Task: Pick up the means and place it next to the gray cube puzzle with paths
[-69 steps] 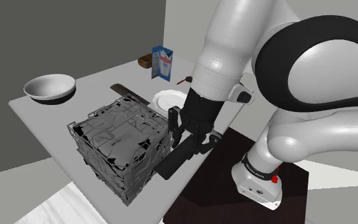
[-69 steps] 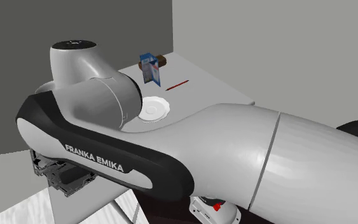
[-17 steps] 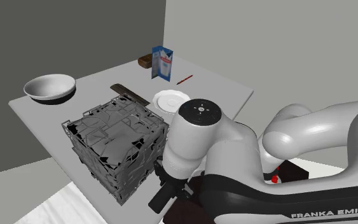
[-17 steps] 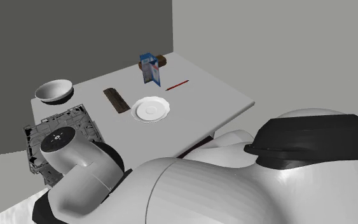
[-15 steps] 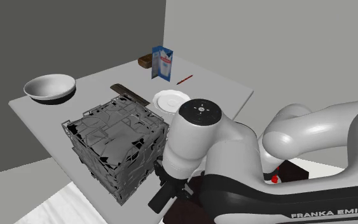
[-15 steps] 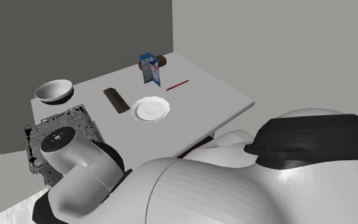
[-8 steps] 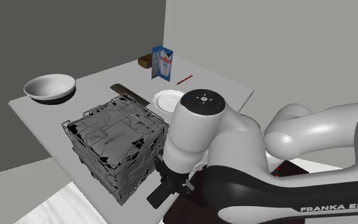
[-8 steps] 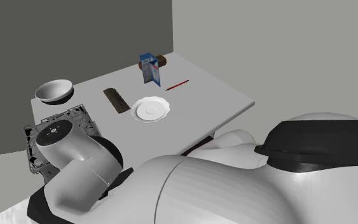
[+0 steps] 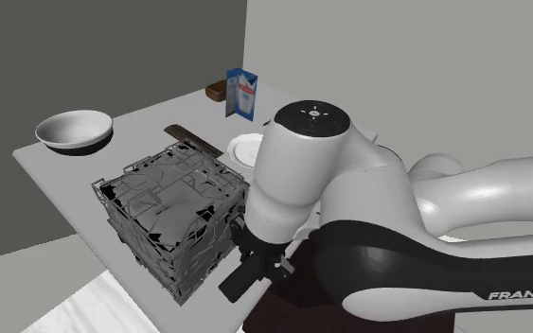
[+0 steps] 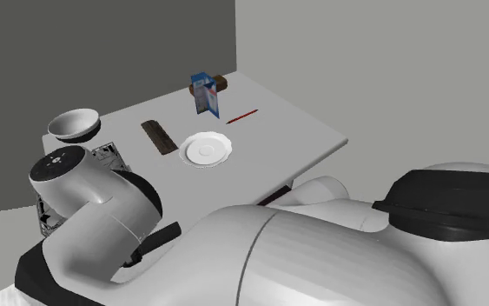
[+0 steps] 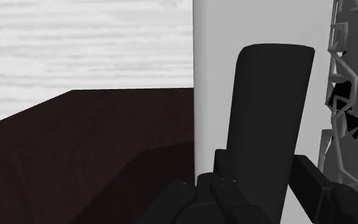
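Pincer (image 11: 260, 198) is clamped on the dark slab (image 11: 271, 121), which I take as the task's thing. It grips the two long edges near one end, so most of the slab sticks out past the fingertips. The arm (image 9: 302, 180) folds over directly above the pincer and covers a lot of the scene. The table (image 9: 141, 123) lies behind and above the pincer. The slab hangs low at the near edge, and I can't tell whether any tabletop is under it. The wrist view shows the dark stand (image 11: 75, 159) and pale floor beyond the tip. The cube puzzle (image 9: 174, 222) is just beside the pincer, its wiry face close along one side of the slab. No contact is visible. The bowl (image 9: 73, 131), plate (image 10: 206, 149), carton (image 9: 242, 93), brown strip (image 9: 190, 139) and red pen (image 10: 242, 116) are all well away, past the cube. Handling, as a judgement: the slab looks rigid, flat, smooth and light. With an end grip it could pivot or slide, so a hold across the width nearer the middle would be safer. The puzzle's lattice looks snaggy, so keep the tip off it. Hard to make out: the slab's underside, its clamped end, the free table space right by the cube, and the cube's far faces.
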Tool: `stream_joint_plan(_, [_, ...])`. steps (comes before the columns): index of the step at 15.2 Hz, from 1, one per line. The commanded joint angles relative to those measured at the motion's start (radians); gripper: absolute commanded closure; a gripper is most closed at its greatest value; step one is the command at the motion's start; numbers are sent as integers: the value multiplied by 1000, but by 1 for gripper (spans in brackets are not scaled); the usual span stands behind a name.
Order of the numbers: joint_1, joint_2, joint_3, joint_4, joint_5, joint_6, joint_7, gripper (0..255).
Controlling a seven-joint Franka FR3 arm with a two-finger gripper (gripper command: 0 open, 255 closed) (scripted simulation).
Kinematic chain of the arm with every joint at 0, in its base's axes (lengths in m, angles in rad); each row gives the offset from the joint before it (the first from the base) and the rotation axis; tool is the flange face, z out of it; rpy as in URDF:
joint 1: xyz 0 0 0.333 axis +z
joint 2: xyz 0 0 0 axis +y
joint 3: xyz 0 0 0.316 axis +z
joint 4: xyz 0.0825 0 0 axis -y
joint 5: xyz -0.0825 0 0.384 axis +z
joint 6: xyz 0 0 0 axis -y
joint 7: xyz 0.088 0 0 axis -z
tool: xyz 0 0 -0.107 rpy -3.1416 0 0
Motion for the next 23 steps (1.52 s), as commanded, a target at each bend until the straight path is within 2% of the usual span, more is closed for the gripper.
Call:
stream_joint_plan(1, [6,-14,-28,14,-17,-32,3,255])
stream_joint_plan(23, [4,-60,-229,226,-165,-313,31,255])
